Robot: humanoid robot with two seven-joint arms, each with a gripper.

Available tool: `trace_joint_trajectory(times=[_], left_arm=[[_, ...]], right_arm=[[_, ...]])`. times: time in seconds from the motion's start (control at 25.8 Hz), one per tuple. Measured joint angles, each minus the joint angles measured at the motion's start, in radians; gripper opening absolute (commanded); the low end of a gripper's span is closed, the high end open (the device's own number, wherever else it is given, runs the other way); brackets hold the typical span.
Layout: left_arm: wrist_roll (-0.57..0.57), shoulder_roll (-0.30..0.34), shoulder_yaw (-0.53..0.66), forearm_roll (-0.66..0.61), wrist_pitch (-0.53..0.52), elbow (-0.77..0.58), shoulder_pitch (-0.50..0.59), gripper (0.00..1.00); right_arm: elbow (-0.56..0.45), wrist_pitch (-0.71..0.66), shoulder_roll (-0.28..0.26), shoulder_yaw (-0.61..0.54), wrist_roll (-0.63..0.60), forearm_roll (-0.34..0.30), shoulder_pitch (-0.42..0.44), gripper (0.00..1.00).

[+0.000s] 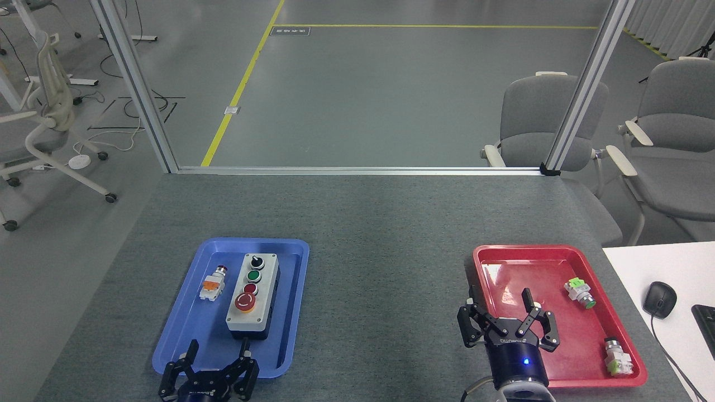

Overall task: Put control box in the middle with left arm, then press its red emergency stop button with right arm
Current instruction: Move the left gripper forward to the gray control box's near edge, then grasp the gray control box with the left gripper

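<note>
The control box, light grey on a black base, lies lengthwise in the blue tray at the left. Its row runs from a black knob at the far end to the red emergency stop button at the near end. My left gripper stands open just in front of the box's near end, over the tray's front part, not touching the box. My right gripper stands open over the left part of the red tray, holding nothing. The middle of the grey tabletop lies between the two trays.
A small white-and-orange switch lies in the blue tray left of the box. Two green-and-white switches lie in the red tray. A white desk with a mouse adjoins at the right. An aluminium frame rail edges the table's far side.
</note>
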Motion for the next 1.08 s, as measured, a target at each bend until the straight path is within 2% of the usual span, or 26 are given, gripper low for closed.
trace_joint_trajectory(times=[0.15, 0.39, 1.08], left_arm=[[-0.002, -0.034, -0.01, -0.007, 0.004, 0.101, -0.054, 0.99], [-0.002, -0.044, -0.012, -0.004, 0.027, 0.214, -0.148, 0.99], [-0.007, -0.047, -0.011, 0.009, 0.035, 0.322, -0.264, 0.99]], right_arm=[[0.0, -0.012, 0.007, -0.021, -0.003, 0.005, 0.001, 0.97], [0.0, -0.035, 0.015, -0.035, 0.003, 0.017, 0.003, 0.97], [0.0, -0.038, 0.016, -0.041, 0.007, 0.02, 0.008, 0.97]])
